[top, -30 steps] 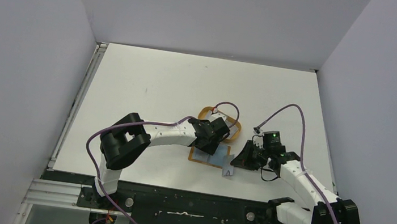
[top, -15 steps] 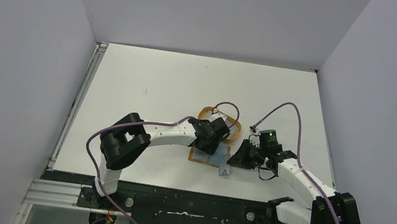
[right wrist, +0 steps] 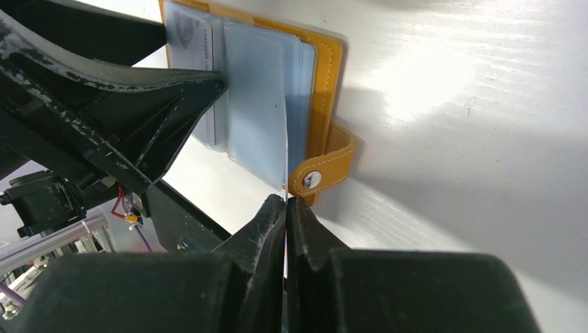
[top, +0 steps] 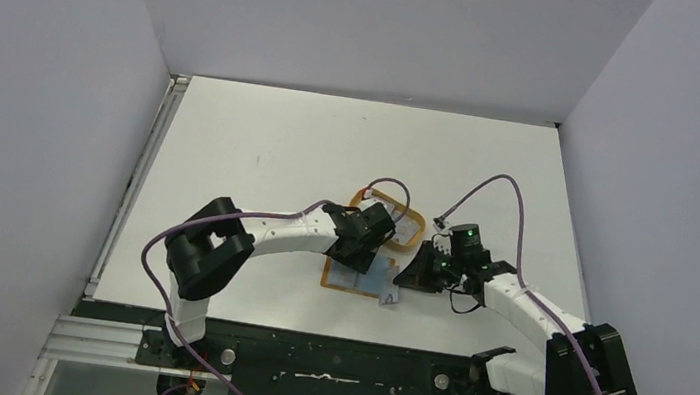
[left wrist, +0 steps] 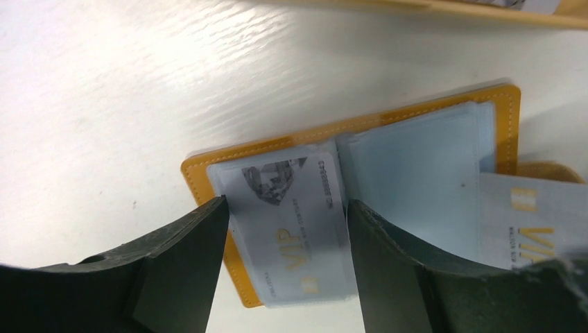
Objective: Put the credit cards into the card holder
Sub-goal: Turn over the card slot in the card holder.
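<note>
1. Left pincer [left wrist: 286, 208]: its jaws stand well apart and clamp nothing. The tips come down either side of the left page of the card holder [left wrist: 277, 142], seemingly pinning it to the table [top: 281, 149].
2. The card holder lies opened flat on the near middle of the table, between the two arms. Its long axis runs left to right with the fold across it. The snap tab [right wrist: 326, 170] sticks out from the right page's outer edge, toward the right arm.
3. Done so far: one card [left wrist: 291, 229] sits in the clear pocket of the left page, its long side parallel to the fold.
4. The right pincer [right wrist: 286, 201] is closed tight on the right edge of a second card [left wrist: 527, 215]. This card's long axis runs parallel to the fold, and its leading edge is over the right page's pockets.
5. Left to do, as I judge it: the second card is not yet seated and has to slide into a pocket. I cannot tell whether more cards wait elsewhere.
</note>
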Controlling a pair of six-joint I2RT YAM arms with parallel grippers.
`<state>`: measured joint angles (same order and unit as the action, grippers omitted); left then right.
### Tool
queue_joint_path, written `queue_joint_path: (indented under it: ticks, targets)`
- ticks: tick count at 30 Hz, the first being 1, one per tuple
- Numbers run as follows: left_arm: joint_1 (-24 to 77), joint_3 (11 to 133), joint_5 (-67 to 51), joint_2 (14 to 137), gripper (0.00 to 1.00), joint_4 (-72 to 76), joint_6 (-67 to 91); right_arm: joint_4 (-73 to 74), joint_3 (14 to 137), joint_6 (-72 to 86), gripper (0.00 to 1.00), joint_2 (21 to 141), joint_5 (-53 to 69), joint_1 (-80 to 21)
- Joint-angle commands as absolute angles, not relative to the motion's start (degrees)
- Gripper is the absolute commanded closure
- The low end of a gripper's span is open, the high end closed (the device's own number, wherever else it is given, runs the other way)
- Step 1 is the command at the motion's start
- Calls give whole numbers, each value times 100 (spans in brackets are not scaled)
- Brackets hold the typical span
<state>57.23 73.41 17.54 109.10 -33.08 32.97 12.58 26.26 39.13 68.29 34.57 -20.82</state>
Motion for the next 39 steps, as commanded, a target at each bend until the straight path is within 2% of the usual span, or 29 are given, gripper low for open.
queue_joint_path:
  ticks: [1,6,15,21,31,35,39]
  targets:
    - [5623,7261,1696,10305,37,-3533,3414,817,2935,3978,100,6914,3457,-2196]
    - [5600,7289,1546,10129,31,-3533,3435,711,3055,3978,100,7111,3510,-2296]
    - [5394,6928,1486,9513,26,-3524,3778,502,3202,4034,100,7198,3536,-2457]
    - [4867,6099,688,8863,25,-2669,4121,290,3387,4062,100,7455,3528,-2635]
    - [4446,5449,-735,8748,25,-1376,4304,123,3700,4131,100,7861,3354,-3014]
    - [4382,5386,-852,8770,26,-1279,4331,140,3799,4151,100,8010,3271,-3104]
    - [4313,5219,-481,8569,26,-1465,4425,182,3940,4120,100,8209,3183,-3229]
